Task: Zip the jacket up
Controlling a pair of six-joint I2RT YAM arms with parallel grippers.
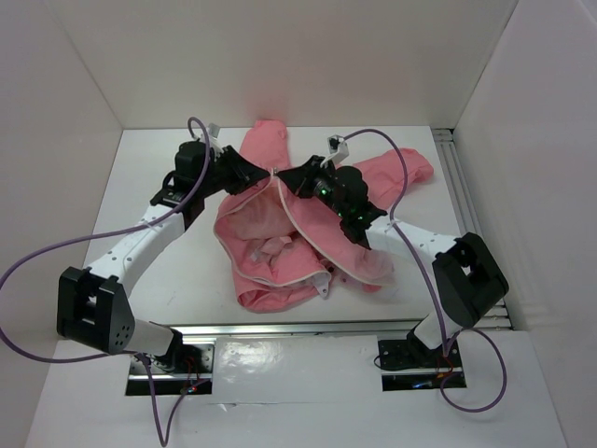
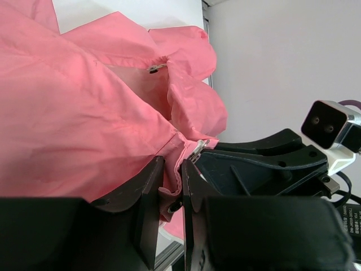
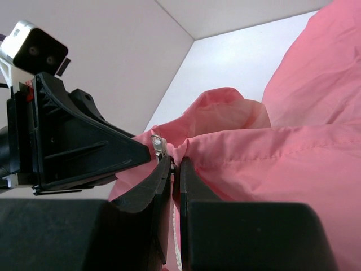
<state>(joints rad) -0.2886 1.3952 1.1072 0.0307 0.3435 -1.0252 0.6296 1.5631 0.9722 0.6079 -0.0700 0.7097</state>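
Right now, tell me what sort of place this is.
Likely a robotics lab test cell: plain white enclosure walls, white-and-black robot arms, left and right, bolted to the white table, one salmon-pink fabric jacket laid out.

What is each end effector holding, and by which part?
Both hold the jacket at its zipper: left end effector pinches pink fabric beside the slider, right end effector the metal zipper pull.

The jacket (image 1: pixel 280 257) was soft, matt, creased cloth. Its zipper pull (image 2: pixel 198 150), at one o'clock from the left gripper (image 2: pixel 172 180), gleamed as bare metal. That gripper's fingers (image 2: pixel 148 214) were matt black plastic
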